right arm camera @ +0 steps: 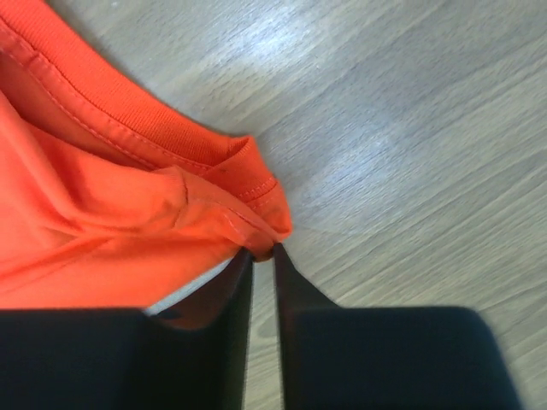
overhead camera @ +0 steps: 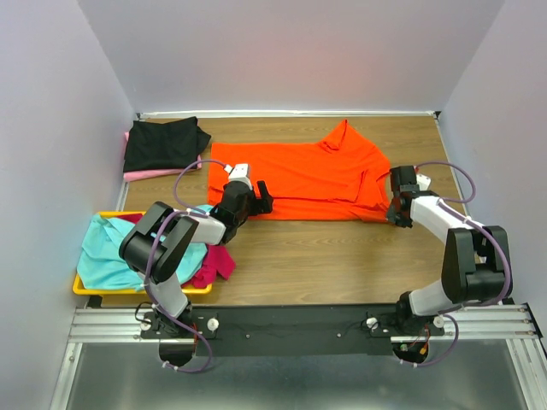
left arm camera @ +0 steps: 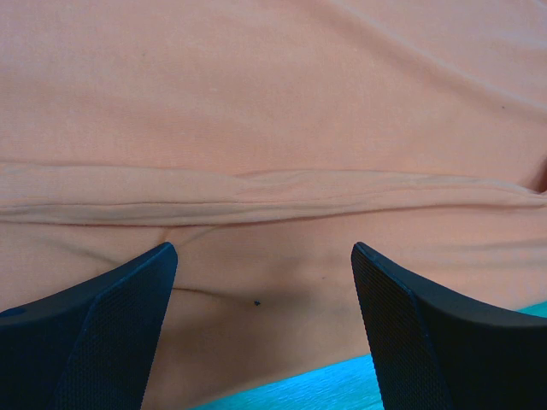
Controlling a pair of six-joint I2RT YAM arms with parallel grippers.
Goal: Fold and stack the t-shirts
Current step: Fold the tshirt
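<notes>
The bright orange t-shirt (overhead camera: 299, 175) lies spread on the wooden table, partly folded, with a sleeve sticking up at the back. My left gripper (overhead camera: 263, 198) is open at the shirt's near left hem. In the left wrist view the left gripper (left arm camera: 265, 256) is open just above the orange cloth (left arm camera: 273, 102), holding nothing. My right gripper (overhead camera: 395, 215) is at the shirt's near right corner. In the right wrist view the right gripper (right arm camera: 263, 254) is shut on a corner of the orange shirt (right arm camera: 102, 213) by its ribbed edge.
A black t-shirt (overhead camera: 162, 143) lies on a pale pink one (overhead camera: 145, 175) at the back left. A yellow tray (overhead camera: 81, 286) at the near left holds a teal shirt (overhead camera: 107, 252) and a magenta one (overhead camera: 218, 263). Walls enclose the table on three sides.
</notes>
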